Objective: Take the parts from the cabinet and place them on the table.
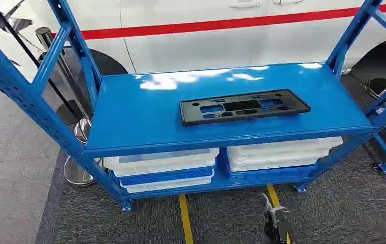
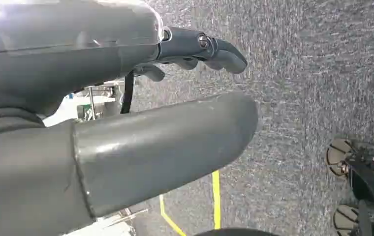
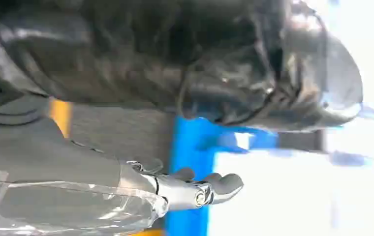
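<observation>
Black plastic panel (image 1: 244, 106) lies flat on the blue cabinet's top shelf (image 1: 145, 122), presumably staged for easy pickup. Left arm hangs low. Left robot hand (image 2: 195, 51) over carpet, fingers loosely apart, holding nothing. Right robot hand (image 3: 195, 187) near the cabinet's edge, also empty.

Black part (image 1: 244, 106) on glossy blue shelf (image 1: 145, 127); white bins (image 1: 160, 162) beneath; grey carpet (image 1: 343, 208), yellow floor lines (image 1: 185, 218).

Glossy blue painted-metal cabinet (image 1: 145, 122) bears a matt black plastic part (image 1: 244, 106); rough grey carpet (image 1: 348, 208) below.
</observation>
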Action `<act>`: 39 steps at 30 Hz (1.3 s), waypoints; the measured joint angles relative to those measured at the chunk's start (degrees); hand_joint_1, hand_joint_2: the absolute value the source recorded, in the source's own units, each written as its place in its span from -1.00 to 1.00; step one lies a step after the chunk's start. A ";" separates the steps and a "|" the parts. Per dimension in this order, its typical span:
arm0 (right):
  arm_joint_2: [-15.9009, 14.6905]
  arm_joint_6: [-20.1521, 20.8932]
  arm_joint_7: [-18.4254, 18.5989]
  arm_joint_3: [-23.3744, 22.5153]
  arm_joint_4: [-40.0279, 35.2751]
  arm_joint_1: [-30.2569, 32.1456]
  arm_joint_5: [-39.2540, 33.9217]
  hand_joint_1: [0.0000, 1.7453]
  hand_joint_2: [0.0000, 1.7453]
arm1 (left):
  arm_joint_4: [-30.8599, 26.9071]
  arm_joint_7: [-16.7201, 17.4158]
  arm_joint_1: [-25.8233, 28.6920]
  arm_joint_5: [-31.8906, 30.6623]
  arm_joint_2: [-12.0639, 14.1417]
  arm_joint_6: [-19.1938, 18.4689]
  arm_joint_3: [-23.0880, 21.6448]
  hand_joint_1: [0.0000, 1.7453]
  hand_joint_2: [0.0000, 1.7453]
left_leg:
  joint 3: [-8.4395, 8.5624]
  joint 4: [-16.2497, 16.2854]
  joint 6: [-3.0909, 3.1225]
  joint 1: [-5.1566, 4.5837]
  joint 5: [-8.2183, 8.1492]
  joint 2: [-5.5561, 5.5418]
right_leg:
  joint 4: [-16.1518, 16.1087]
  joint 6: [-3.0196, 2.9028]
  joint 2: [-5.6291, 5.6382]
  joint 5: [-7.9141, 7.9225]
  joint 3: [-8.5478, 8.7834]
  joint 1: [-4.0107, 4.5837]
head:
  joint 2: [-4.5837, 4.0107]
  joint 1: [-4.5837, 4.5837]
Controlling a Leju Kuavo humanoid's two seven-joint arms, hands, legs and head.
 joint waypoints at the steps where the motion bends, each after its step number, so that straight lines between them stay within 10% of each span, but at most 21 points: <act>1: 0.00 0.42 -0.48 -0.31 -1.75 0.40 -0.13 -1.00 -1.00 | 0.15 -0.07 -0.10 -0.49 -0.09 -0.11 0.51 -1.00 -1.00 | 0.00 0.00 0.00 0.00 0.00 0.00 | 0.00 0.00 0.01 0.00 0.00 0.00 | 0.00 0.00; 13: -1.07 7.81 -9.29 -3.57 -33.09 6.30 -3.76 -1.00 -1.00 | 2.21 -2.01 -1.27 -9.73 -1.66 -0.68 8.42 -1.00 -1.00 | -0.03 0.06 0.06 -0.05 -0.02 0.00 | 0.01 0.21 0.03 -0.03 -0.03 -0.04 | 0.00 0.00; 22: -1.79 -11.08 -4.79 2.54 -44.43 6.98 8.99 -1.00 -1.00 | 2.58 -1.79 -2.48 -13.77 -1.27 -3.35 8.70 -1.00 -1.00 | -0.08 0.06 0.08 -0.05 -0.02 0.07 | 0.02 0.26 0.07 0.00 0.00 -0.05 | 0.00 0.00; 29: -8.34 -28.77 5.04 12.59 -41.90 -3.74 23.87 -1.00 -1.00 | 2.65 -1.16 -2.95 -16.85 -0.96 -3.87 7.70 -1.00 -1.00 | -0.08 0.12 0.13 -0.05 0.03 0.24 | 0.03 0.44 0.29 0.14 -0.01 -0.07 | 0.00 0.00; 30: -9.21 -29.55 7.04 13.71 -40.88 -5.88 26.41 -1.00 1.00 | 2.65 -1.16 -3.04 -17.32 -0.90 -3.89 7.59 -1.00 -1.00 | -0.09 0.15 0.19 -0.05 0.07 0.23 | 0.03 0.46 0.27 0.15 0.01 -0.07 | 0.00 0.00; 39: -15.98 -27.10 15.49 22.91 -27.02 -22.12 33.94 -1.00 1.00 | 2.75 -0.94 -3.06 -19.06 -0.44 -4.42 6.19 -1.00 -1.00 | -0.04 0.36 0.28 -0.05 0.18 0.03 | 0.06 0.56 0.06 0.23 -0.09 -0.05 | 0.00 0.00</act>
